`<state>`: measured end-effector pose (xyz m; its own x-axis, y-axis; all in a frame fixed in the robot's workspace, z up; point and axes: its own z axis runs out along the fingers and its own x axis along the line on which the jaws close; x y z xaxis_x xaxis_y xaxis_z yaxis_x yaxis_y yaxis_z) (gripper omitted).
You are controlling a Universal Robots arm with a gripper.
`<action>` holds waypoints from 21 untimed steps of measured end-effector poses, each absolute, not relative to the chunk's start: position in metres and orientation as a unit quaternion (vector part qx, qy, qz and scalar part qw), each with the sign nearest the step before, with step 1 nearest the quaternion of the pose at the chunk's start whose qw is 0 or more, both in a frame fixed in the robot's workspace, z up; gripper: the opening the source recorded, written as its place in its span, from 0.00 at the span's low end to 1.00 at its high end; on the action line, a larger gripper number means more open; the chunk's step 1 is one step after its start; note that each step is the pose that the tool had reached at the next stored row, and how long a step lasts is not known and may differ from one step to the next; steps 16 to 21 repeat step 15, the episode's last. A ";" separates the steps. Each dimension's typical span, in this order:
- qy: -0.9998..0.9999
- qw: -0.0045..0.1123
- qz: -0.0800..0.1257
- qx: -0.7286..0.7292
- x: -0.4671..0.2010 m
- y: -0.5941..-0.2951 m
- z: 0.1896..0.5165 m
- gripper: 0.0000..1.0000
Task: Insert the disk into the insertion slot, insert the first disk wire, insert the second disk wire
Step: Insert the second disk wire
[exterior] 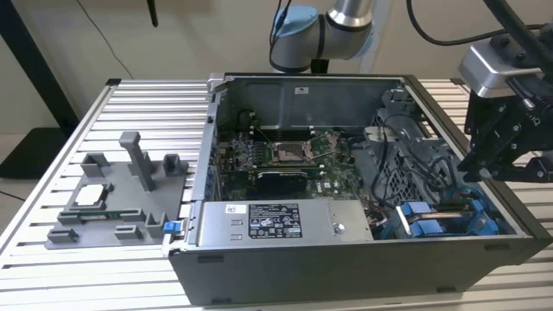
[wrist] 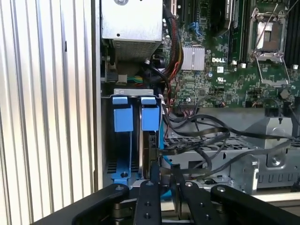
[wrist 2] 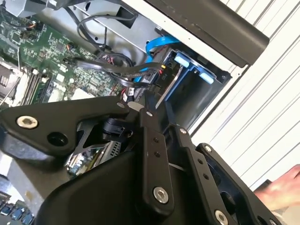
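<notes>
One disk (wrist: pixel 151 146) is sitting in the insertion slot (wrist: pixel 136 92), at the case's (exterior: pixel 346 265) near corner on the exterior view's right. Just there the gripper (wrist: pixel 165 174) is open and empty, beside the black wires near the disk.

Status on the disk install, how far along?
Done: the silver-grey disk in its blue plastic carrier looks seated in the grey sheet-metal cage's insertion slot. In hand: the black gripper sits at the disk's end, beside draped black wires. Left: both wires; I can't see either plugged in.
</notes>
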<state>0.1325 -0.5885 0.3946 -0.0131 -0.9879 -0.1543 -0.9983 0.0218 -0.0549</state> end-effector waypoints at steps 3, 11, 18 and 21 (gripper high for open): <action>0.711 0.075 0.035 -0.699 0.133 -0.589 0.399 1.00; 0.711 0.075 0.035 -0.699 0.133 -0.588 0.403 1.00; 0.711 0.075 0.035 -0.698 0.133 -0.588 0.403 1.00; 0.711 0.075 0.035 -0.698 0.133 -0.588 0.403 1.00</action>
